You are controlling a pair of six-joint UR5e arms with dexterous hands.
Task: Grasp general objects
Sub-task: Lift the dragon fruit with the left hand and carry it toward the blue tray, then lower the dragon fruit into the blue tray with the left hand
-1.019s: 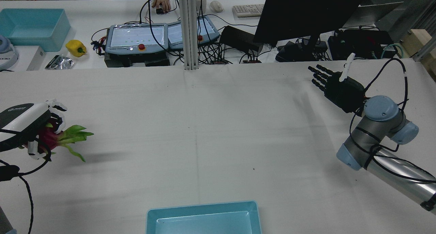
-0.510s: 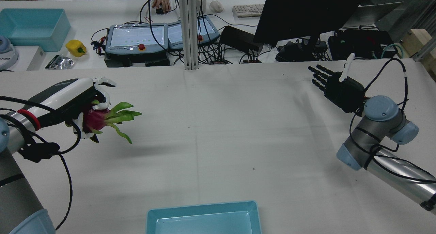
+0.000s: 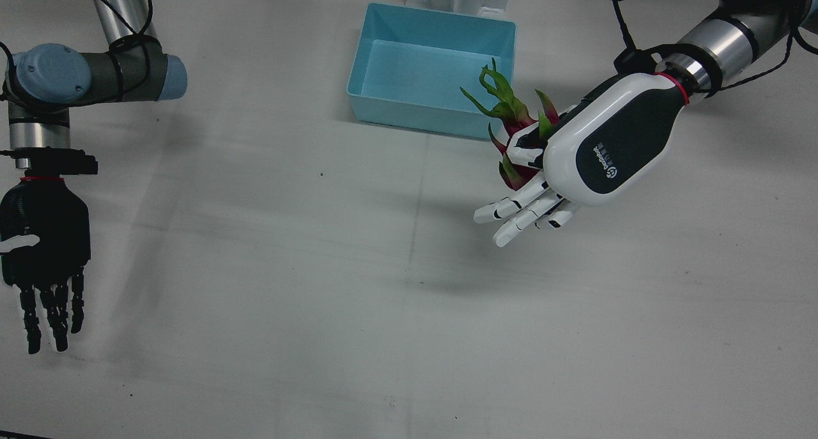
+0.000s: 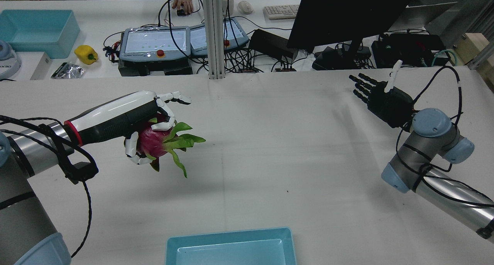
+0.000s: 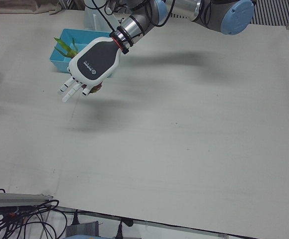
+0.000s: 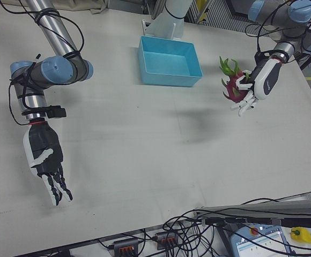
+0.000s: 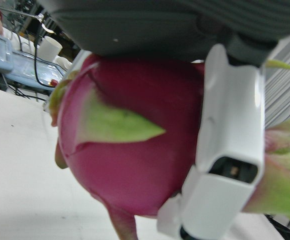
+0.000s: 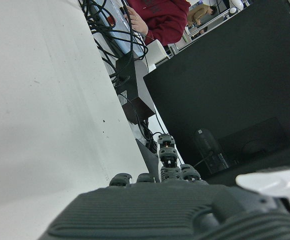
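Note:
A magenta dragon fruit [image 4: 152,141] with green leafy scales is held in my white-and-black left hand [image 4: 131,118], well above the table. The hand [image 3: 594,151] is shut on the fruit [image 3: 514,123], with some fingers [image 3: 521,212] stretched forward past it. The fruit fills the left hand view [image 7: 135,145], a white finger [image 7: 225,150] pressed across it. It also shows in the right-front view [image 6: 231,85] and, mostly hidden by the hand [image 5: 92,62], in the left-front view. My black right hand [image 4: 380,97] hovers open and empty over the far right of the table [image 6: 43,158].
A light blue bin [image 3: 431,68] stands on the white table by the robot's edge, near the held fruit [image 4: 231,247]. Beyond the table's far edge lie teach pendants [image 4: 154,43], cables, a monitor [image 4: 347,14], a yellow pepper [image 4: 85,54] and another blue bin [image 4: 36,31].
My left hand has carried the dragon fruit from the far left edge rightward toward the table's middle, rising a little. The right hand has not moved.

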